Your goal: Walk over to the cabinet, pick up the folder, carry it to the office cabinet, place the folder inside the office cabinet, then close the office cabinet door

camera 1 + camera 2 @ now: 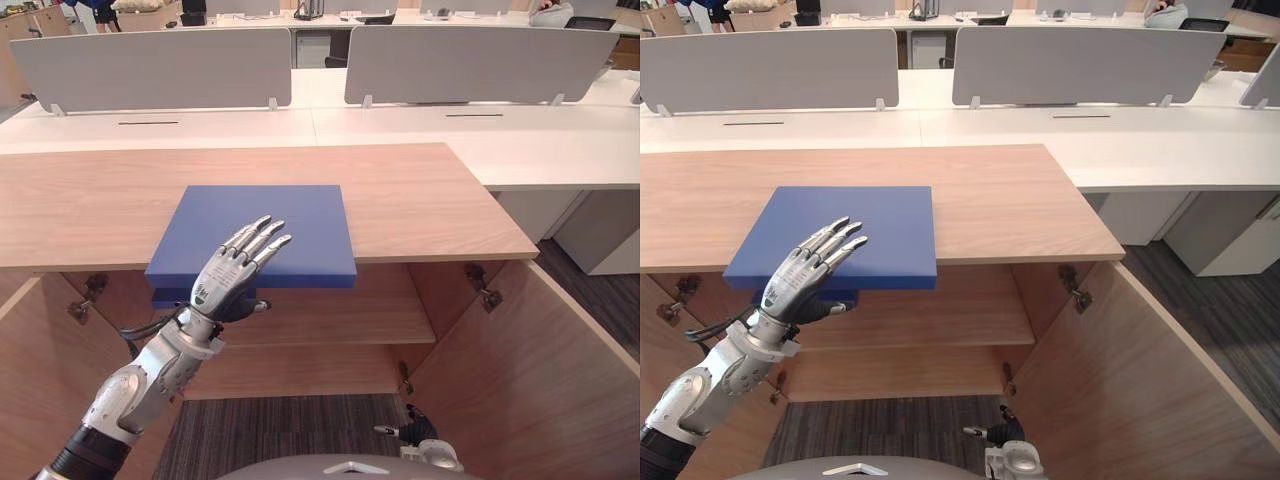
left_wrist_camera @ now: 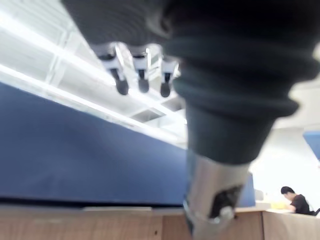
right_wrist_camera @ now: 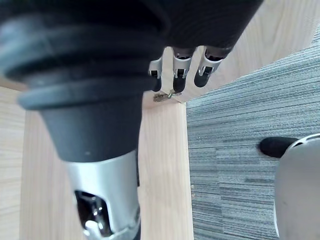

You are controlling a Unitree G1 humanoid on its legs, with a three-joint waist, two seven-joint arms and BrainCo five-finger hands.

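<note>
A flat blue folder (image 1: 262, 232) lies on the wooden cabinet top (image 1: 420, 195), its near edge overhanging the front. My left hand (image 1: 232, 268) is at that near edge with straight fingers (image 1: 830, 240) spread above the folder and the thumb (image 1: 256, 306) below the overhang. In the left wrist view the fingers (image 2: 142, 75) stand clear above the blue folder (image 2: 75, 155). My right hand (image 1: 418, 430) hangs low by the cabinet's right door, fingers (image 3: 176, 75) relaxed and holding nothing.
Both cabinet doors stand open, the right door (image 1: 545, 360) and the left door (image 1: 30, 350), with a shelf (image 1: 340, 312) inside. White desks (image 1: 500, 130) with grey divider panels (image 1: 470, 62) lie behind. A seated person (image 2: 296, 199) is far off. Grey carpet (image 1: 300, 425) is below.
</note>
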